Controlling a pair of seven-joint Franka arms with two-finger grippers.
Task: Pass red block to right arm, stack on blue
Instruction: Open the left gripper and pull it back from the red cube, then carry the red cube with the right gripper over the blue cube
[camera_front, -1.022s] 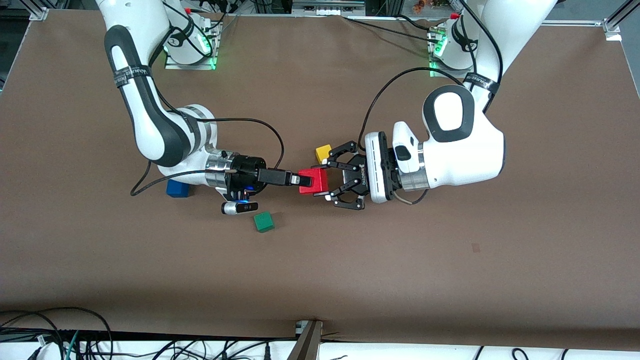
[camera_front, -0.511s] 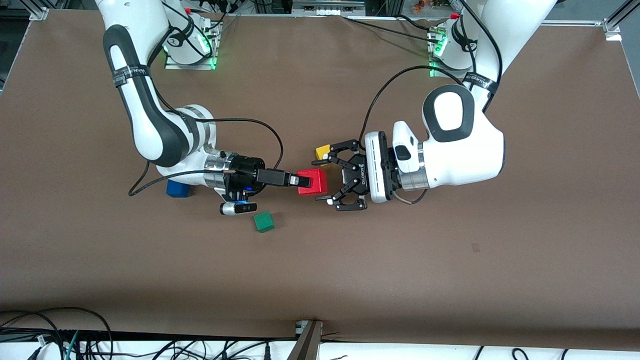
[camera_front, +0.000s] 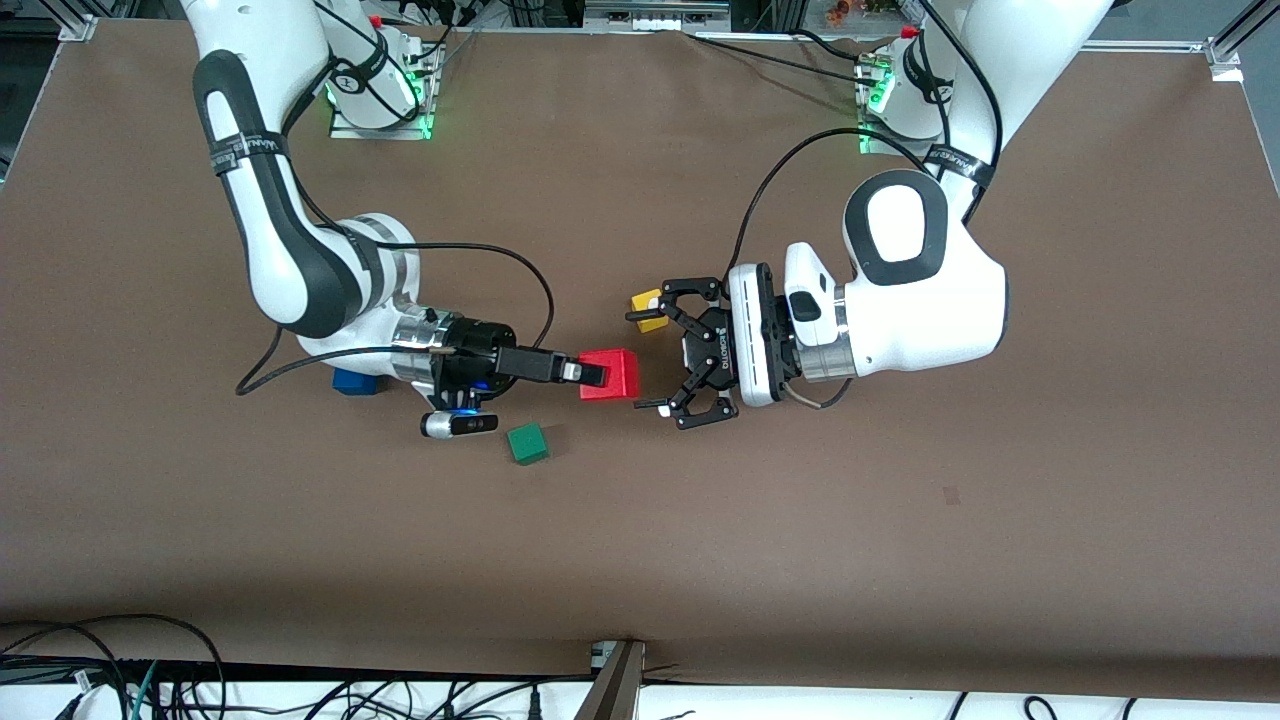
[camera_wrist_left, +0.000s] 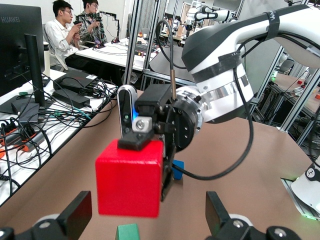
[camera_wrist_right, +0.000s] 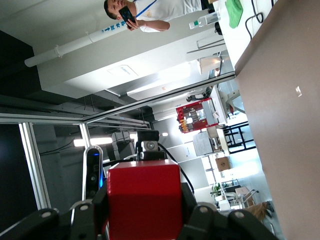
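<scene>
Clamped in the right gripper (camera_front: 598, 375), the red block (camera_front: 611, 374) hangs above the brown table (camera_front: 900, 520), just clear of the left gripper (camera_front: 652, 360), whose fingers (camera_front: 640, 316) are spread wide. The right wrist view shows the block pinched between both fingers. On the table, the blue cube (camera_front: 349, 381) sits partly hidden under the right arm (camera_front: 300, 260), with a green cube (camera_front: 527, 443) nearer the camera and a yellow cube (camera_front: 650, 308) by the left gripper.

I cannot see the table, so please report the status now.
Right pincer shut on red block, in air. Left pincer open, clear of it. Blue cube under right arm, partly hidden.
</scene>
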